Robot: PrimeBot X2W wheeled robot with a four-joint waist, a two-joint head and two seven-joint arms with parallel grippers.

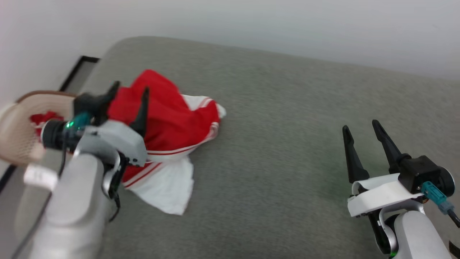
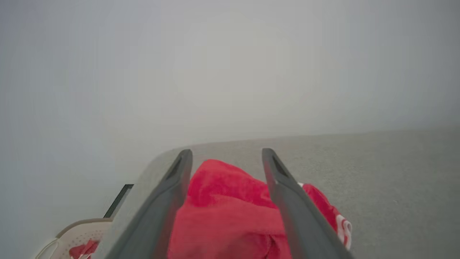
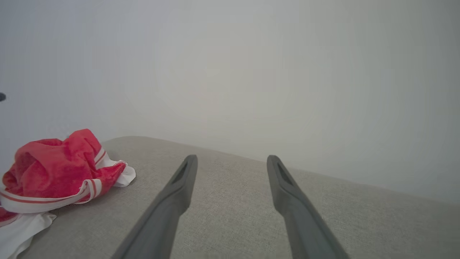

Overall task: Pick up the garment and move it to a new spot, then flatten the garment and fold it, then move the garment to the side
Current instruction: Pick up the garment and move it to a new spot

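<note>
One red-and-white garment is being counted, on one grey cushion. One tan basket is being counted, with one red cloth inside. Two grippers are being counted, the left gripper and the right gripper, each with two dark fingers.

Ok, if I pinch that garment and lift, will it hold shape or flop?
Likely floppy: the garment lies crumpled in soft folds on the grey surface, so it should drape and unfurl when lifted. Probably light; the loose white panel may trail. Pushing it would probably bunch it, not slide it.
</note>
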